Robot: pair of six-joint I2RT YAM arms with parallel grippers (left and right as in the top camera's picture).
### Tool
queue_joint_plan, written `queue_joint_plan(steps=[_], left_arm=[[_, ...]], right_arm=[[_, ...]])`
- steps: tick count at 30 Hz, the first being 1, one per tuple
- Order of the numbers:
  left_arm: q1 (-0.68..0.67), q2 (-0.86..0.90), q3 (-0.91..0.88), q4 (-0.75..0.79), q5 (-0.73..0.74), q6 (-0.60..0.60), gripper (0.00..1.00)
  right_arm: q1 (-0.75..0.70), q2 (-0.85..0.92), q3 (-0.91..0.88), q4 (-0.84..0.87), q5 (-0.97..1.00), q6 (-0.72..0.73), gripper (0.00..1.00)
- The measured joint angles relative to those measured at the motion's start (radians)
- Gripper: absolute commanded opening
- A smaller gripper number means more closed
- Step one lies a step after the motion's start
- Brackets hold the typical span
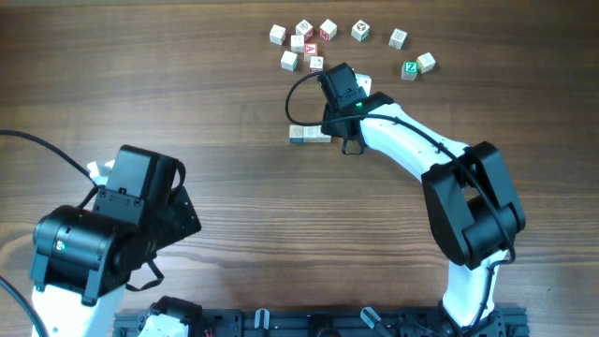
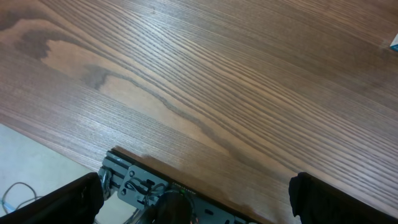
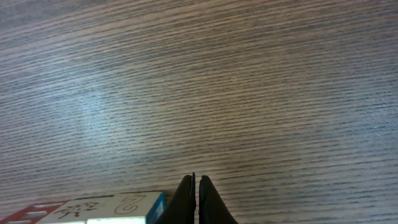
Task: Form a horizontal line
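Observation:
The horizontal line (image 1: 309, 137) is a short straight row of small whitish letter cubes lying left to right on the wooden table, just left of my right gripper. In the right wrist view its near cube (image 3: 121, 206) has a blue side facing the fingers. My right gripper (image 1: 333, 129) is shut and empty. Its fingertips (image 3: 198, 190) are just clear of the blue side at the row's right end. My left gripper (image 1: 182, 213) is open and empty at the front left, far from the cubes. In its wrist view (image 2: 199, 199) there is mostly bare wood.
Several loose cubes (image 1: 304, 42) with red letters lie scattered at the back, one of them green-marked (image 1: 410, 68). The right arm's cable loops over the row's area. A black rail (image 2: 161, 186) runs along the table's front edge.

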Motion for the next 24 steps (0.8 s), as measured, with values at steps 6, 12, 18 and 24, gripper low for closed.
queue_joint_plan(steps=[6, 12, 18, 24], left_arm=[[0.000, 0.000, 0.000, 0.000, 0.000, 0.000, 1.00], [0.000, 0.000, 0.000, 0.000, 0.000, 0.000, 1.00], [0.000, 0.000, 0.000, 0.000, 0.000, 0.000, 1.00], [0.000, 0.000, 0.000, 0.000, 0.000, 0.000, 1.00]], right_arm=[[0.000, -0.002, 0.000, -0.011, -0.068, 0.004, 0.04], [0.000, -0.002, 0.000, -0.011, -0.091, 0.005, 0.05], [0.000, -0.002, 0.000, -0.011, -0.094, 0.005, 0.04], [0.000, -0.002, 0.000, -0.005, -0.101, 0.003, 0.05]])
